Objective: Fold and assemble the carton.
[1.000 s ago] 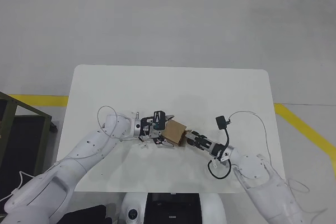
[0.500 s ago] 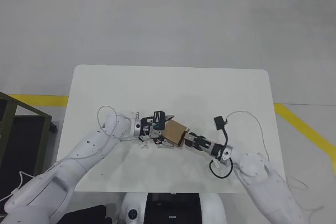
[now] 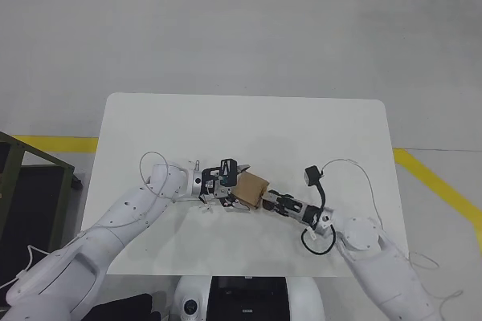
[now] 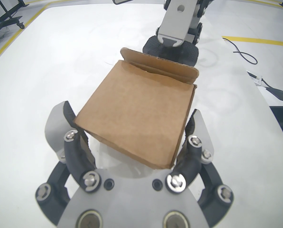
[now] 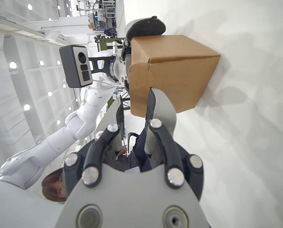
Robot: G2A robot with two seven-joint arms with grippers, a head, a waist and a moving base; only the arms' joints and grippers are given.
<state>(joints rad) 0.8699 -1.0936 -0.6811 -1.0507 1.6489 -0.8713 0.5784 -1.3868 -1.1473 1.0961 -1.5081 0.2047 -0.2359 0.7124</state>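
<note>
A small brown carton [image 3: 251, 189] lies on the white table [image 3: 225, 120] near its middle. My left gripper [image 3: 234, 193] is open around the carton [image 4: 136, 112], one finger at each side of its near end. The carton's far flap [image 4: 160, 65] stands slightly raised. My right gripper [image 3: 267, 201] is at that far end, fingers close together with nothing between them, its black pad [image 4: 171, 52] against the flap. In the right wrist view, my right gripper [image 5: 135, 98] touches the carton's end face [image 5: 172, 84], and a finger pad [image 5: 146, 26] of the left gripper shows behind the carton.
A thin cable [image 3: 355, 164] loops over the table on the right arm's side, and a black cable [image 4: 245, 56] trails near that edge. A dark green cart [image 3: 8, 184] stands off the table's left edge. The table's far half is bare.
My right gripper has slid a little toward the carton and now presses at its end flap. The left gripper and carton have stayed in place.
</note>
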